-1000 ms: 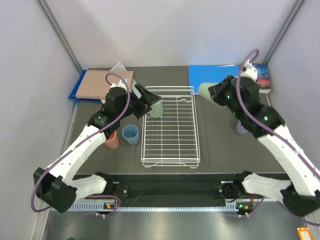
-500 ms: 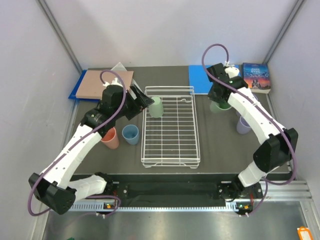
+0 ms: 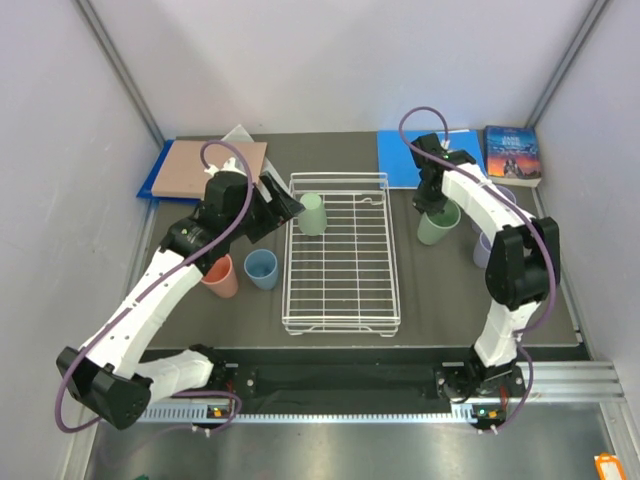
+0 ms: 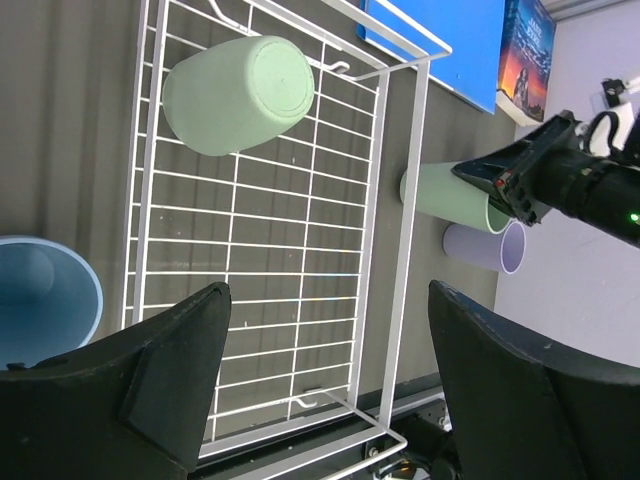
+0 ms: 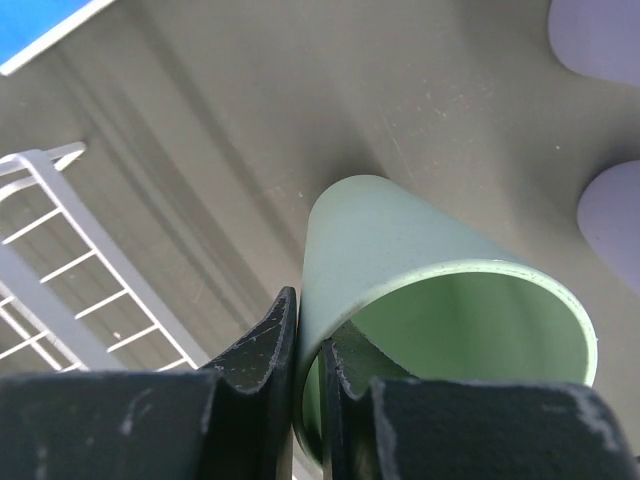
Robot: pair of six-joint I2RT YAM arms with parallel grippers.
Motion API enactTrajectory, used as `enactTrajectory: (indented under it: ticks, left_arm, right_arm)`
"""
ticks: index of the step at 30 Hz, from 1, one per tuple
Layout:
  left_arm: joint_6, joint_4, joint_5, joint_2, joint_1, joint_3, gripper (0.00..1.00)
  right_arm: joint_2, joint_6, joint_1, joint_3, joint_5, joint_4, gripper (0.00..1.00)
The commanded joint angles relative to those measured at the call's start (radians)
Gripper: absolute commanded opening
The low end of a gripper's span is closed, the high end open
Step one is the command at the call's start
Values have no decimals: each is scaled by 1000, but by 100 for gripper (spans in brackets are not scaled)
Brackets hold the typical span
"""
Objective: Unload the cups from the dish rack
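Note:
The white wire dish rack (image 3: 341,327) lies mid-table. One pale green cup (image 3: 312,214) stands upside down in its far left corner, also seen in the left wrist view as the green cup (image 4: 240,95). My left gripper (image 3: 289,206) hovers just left of that cup, open and empty (image 4: 328,295). My right gripper (image 3: 432,204) is shut on the rim of a second green cup (image 3: 438,224), mouth up, right of the rack. In the right wrist view one finger is inside that cup (image 5: 440,270) and one outside (image 5: 308,330).
A salmon cup (image 3: 220,277) and a blue cup (image 3: 261,268) stand left of the rack. Two lilac cups (image 3: 487,249) (image 3: 502,196) stand at the right. A blue folder (image 3: 425,155), a book (image 3: 512,155) and a brown board (image 3: 205,168) lie along the back.
My right arm has swung forward and down, bringing its green cup from above the blue folder to the table right of the rack. My left gripper has drawn slightly back from the rack's cup.

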Motion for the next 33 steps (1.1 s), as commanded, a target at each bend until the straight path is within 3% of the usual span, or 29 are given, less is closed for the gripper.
enactTrajectory:
  ticks: [1,17,29,33]
  left_arm:
    - [30,12,-22,0,0,3,84]
    - [51,-8,-42,51,1,24,85]
    - [50,24,-33,63,0,12,87]
    - [63,31,-42,66,0,12,88]
  right_arm:
    - [30,-20,-18,81,8,37,0]
    - [221,-64,-67,234,1,-15,1]
    - [131,-84,-63,251,-56,1,33]
    - [48,-89,-58,288,-108,17,50]
